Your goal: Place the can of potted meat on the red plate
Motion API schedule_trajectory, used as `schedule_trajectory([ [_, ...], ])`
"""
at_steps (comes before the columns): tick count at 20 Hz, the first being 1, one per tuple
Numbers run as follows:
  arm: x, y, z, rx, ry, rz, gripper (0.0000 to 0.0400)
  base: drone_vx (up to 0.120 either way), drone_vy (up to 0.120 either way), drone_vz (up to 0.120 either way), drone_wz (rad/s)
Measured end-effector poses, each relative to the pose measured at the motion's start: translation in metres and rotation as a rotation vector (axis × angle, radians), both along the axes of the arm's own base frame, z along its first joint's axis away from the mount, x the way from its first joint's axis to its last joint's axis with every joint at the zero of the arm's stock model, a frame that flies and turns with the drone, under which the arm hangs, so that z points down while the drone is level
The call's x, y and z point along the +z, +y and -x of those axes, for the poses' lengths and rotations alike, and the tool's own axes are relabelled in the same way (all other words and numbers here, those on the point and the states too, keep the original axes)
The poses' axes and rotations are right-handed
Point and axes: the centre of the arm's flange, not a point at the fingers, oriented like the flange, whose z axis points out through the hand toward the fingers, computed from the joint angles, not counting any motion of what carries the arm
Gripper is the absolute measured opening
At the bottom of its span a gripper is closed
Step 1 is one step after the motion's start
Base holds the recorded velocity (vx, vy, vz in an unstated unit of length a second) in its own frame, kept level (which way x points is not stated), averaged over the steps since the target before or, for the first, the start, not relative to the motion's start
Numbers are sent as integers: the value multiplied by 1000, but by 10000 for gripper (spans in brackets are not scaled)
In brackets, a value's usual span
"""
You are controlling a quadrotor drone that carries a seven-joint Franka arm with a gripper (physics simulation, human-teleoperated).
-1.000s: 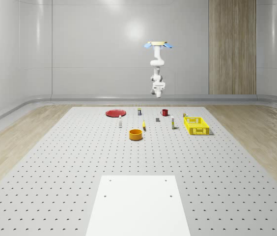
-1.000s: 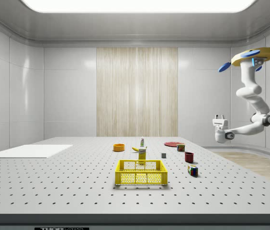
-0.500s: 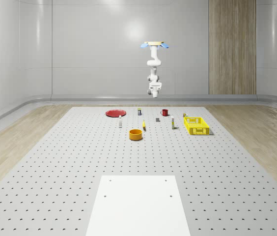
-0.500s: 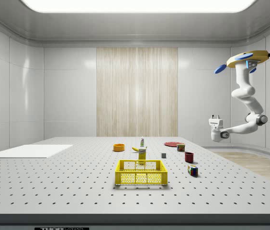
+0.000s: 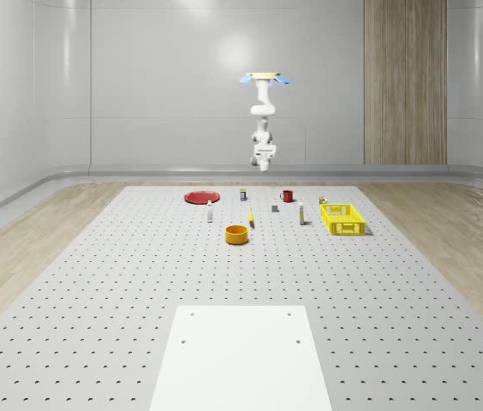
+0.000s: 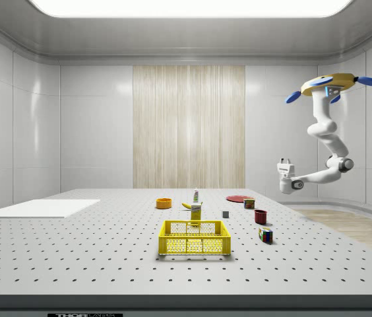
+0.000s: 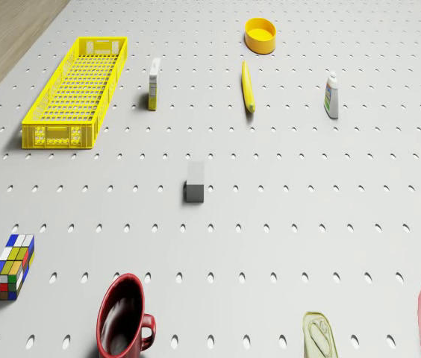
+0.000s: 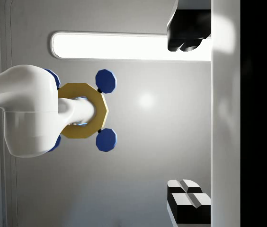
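The drone (image 6: 328, 84) hovers high past the bench's (image 5: 122, 282) far edge. Its tool (image 6: 283, 162) points upward, fingers spread and empty. Well below and nearer the bench, the can of potted meat (image 7: 319, 337) lies beside the red plate (image 5: 200, 197).

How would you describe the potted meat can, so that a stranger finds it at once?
Start from the red plate at the far end of the perforated table. Between it and the dark red mug stands the potted meat can, small and squat, with a pull-tab lid.
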Motion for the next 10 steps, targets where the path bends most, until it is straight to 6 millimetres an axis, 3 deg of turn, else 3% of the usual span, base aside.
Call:
schedule_trajectory([
  [2,0,1,0,0,-2,14,400,120,-120,0,0],
  [10,-2,15,1,-4,-7,149,400,0,-120,0,0],
])
